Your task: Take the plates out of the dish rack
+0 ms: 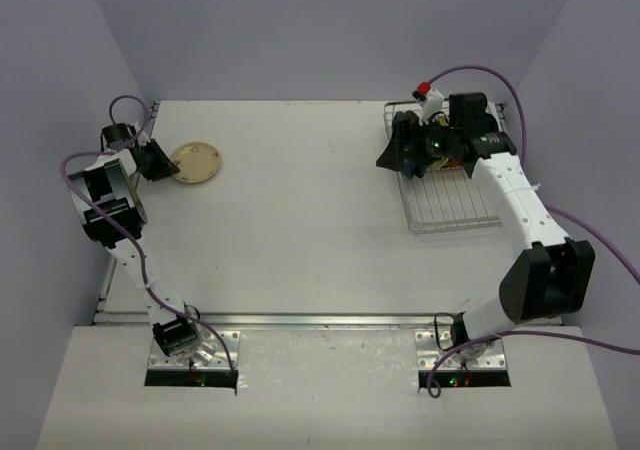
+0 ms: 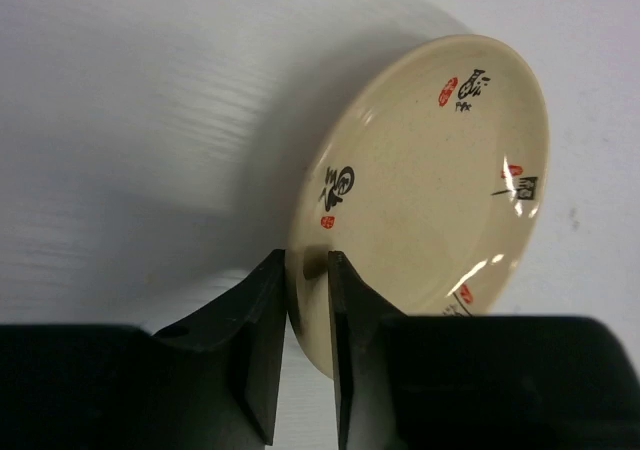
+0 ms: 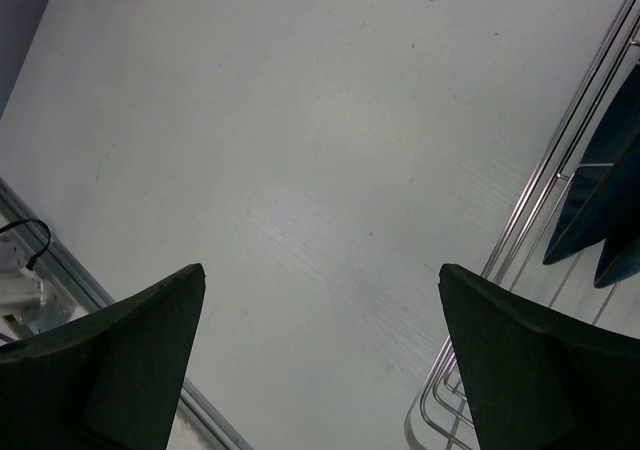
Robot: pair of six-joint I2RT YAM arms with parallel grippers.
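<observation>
Left jaws pinch cream plate (image 2: 430,190) rim, blue plate (image 3: 610,170) in rack (image 3: 560,150)

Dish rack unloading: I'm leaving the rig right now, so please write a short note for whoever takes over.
Left claw: shut on the rim of the cream plate, at the far left of the table, outside the dish rack.
Right claw: open, holding nothing, by the rack's left edge.
Done: that one plate is out, not yet released.
Left: at least one dark blue plate stands in the rack; more plates there are partly hidden.
</observation>
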